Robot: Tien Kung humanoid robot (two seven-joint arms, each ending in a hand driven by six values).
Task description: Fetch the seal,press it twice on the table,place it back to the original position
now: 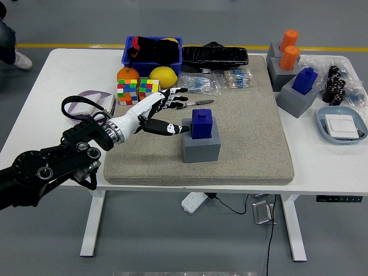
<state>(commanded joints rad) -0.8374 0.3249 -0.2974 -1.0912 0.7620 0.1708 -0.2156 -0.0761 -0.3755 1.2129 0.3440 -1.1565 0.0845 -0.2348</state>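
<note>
The left hand's (156, 112) fingers (172, 99) are spread and hold nothing; the thumb tip reaches just to the left face of the grey block (201, 146), the other fingers fan out above and behind it, toward the pen (192, 104). The seal (202, 123), dark blue, stands upright in the socket on top of that block, near the middle of the mat (247, 155), slightly toward its front edge. Hand and seal are close but look apart.

The step in hand seems to be the reach before the grasp. To do it well, the hand should carry on a little to the right and rise so thumb and fingers come either side of the seal's upper part, not the block. Close squarely on opposite faces, then lift straight up so the seal clears the socket without dragging the block. The bare mat in front of the block offers room for pressing. The right hand is out of sight.
</note>
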